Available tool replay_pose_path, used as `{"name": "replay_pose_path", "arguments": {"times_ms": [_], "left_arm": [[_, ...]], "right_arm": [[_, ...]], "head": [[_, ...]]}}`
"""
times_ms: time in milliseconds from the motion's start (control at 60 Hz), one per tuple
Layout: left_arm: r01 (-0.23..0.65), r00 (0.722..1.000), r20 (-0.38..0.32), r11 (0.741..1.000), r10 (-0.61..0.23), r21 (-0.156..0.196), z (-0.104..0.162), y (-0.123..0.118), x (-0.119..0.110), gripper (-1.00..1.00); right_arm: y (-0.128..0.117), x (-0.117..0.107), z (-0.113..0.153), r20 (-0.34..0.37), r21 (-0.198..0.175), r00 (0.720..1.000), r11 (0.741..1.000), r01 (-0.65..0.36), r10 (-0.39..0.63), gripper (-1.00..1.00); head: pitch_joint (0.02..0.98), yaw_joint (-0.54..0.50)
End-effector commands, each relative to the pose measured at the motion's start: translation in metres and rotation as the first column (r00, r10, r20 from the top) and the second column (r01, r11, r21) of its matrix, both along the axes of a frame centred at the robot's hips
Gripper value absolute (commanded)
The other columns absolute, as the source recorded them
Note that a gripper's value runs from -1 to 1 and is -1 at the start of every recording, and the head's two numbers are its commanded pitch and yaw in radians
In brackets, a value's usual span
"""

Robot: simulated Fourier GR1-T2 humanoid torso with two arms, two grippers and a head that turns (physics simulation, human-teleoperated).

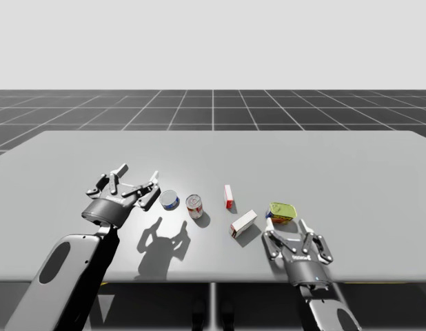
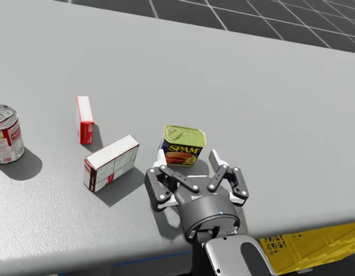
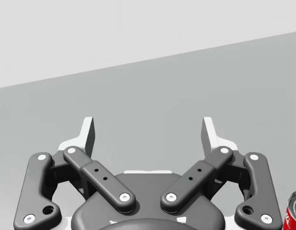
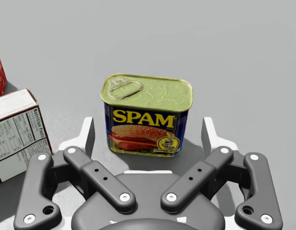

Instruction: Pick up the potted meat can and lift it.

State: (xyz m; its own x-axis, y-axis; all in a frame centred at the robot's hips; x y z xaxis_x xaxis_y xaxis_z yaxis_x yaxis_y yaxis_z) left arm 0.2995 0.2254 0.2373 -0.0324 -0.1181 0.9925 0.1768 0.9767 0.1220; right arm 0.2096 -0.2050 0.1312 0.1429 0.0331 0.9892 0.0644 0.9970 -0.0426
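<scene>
The potted meat can is a blue, rounded rectangular tin with a yellow-green lid. It stands upright near the table's front right. My right gripper is open, low over the table just in front of the can. The can's near face sits between the white fingertips, with a gap on each side. My left gripper is open above the table's left part, with nothing between its fingers.
Beside the meat can lies a white and red box. A slim red box, a red-labelled can and a short blue can stand further left. A yellow crate sits below the table's front edge.
</scene>
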Motion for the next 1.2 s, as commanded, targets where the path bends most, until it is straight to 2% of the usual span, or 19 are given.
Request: {"name": "replay_pose_path", "arguments": {"times_ms": [17,183,417,617,683,717,750,767,800,833,1000,1200], "left_arm": [[-0.003,1.000,0.000,1.000,0.003,0.004,-0.001,0.000,0.000,-1.00],[-0.004,1.000,0.001,1.000,0.004,0.006,-0.001,-0.001,0.000,-1.00],[-0.002,1.000,-0.002,1.000,0.002,0.008,-0.001,-0.001,0.001,-1.00],[-0.001,1.000,-0.003,1.000,0.001,0.009,-0.002,-0.002,0.001,-1.00],[0.000,1.000,-0.004,1.000,0.000,0.010,-0.002,-0.002,0.001,-1.00],[0.000,1.000,-0.004,1.000,0.000,0.011,-0.002,-0.002,0.001,-1.00],[0.001,1.000,-0.005,1.000,-0.001,0.011,-0.002,-0.002,0.001,-1.00],[0.002,1.000,-0.005,1.000,-0.002,0.011,-0.002,-0.003,0.001,-1.00],[0.002,1.000,-0.005,1.000,-0.002,0.012,-0.002,-0.003,0.001,-1.00],[0.003,1.000,-0.005,1.000,-0.002,0.012,-0.002,-0.003,0.001,-1.00],[0.005,1.000,-0.006,1.000,-0.005,0.013,-0.002,-0.004,0.001,-1.00],[0.002,1.000,-0.009,1.000,-0.002,0.016,-0.003,-0.004,0.000,-1.00]], "right_arm": [[-0.001,0.009,-0.008,-0.037,-0.004,0.999,1.000,0.021,-0.022,-1.00],[0.000,0.021,-0.008,-0.057,-0.001,0.998,0.999,0.034,-0.034,-1.00],[-0.003,0.039,-0.009,-0.101,0.024,0.994,0.999,0.035,-0.032,-1.00],[-0.003,0.049,-0.009,-0.101,-0.010,0.994,0.999,0.031,-0.032,-1.00],[-0.003,0.050,-0.010,-0.118,-0.014,0.993,1.000,0.026,-0.027,-1.00],[-0.002,0.049,-0.011,-0.124,-0.035,0.992,0.999,0.013,-0.017,-1.00],[-0.003,0.048,-0.012,-0.131,-0.033,0.991,0.999,0.005,-0.009,-1.00],[-0.002,0.046,-0.013,-0.145,-0.031,0.989,1.000,0.007,-0.011,-0.14],[-0.002,0.044,-0.013,-0.143,-0.028,0.989,0.999,0.017,-0.021,0.29],[-0.002,0.043,-0.013,-0.146,-0.006,0.989,1.000,0.025,-0.026,0.98],[-0.002,0.041,-0.014,-0.141,-0.003,0.989,0.999,0.041,-0.041,1.00],[-0.002,0.038,-0.014,-0.136,-0.005,0.990,0.999,0.045,-0.046,1.00]], "head": [[0.849,-0.39],[0.848,-0.39],[0.846,-0.40],[0.842,-0.40],[0.840,-0.40],[0.838,-0.40],[0.837,-0.40],[0.835,-0.40],[0.832,-0.40],[0.819,-0.40],[0.721,-0.41],[0.533,-0.44]]}}
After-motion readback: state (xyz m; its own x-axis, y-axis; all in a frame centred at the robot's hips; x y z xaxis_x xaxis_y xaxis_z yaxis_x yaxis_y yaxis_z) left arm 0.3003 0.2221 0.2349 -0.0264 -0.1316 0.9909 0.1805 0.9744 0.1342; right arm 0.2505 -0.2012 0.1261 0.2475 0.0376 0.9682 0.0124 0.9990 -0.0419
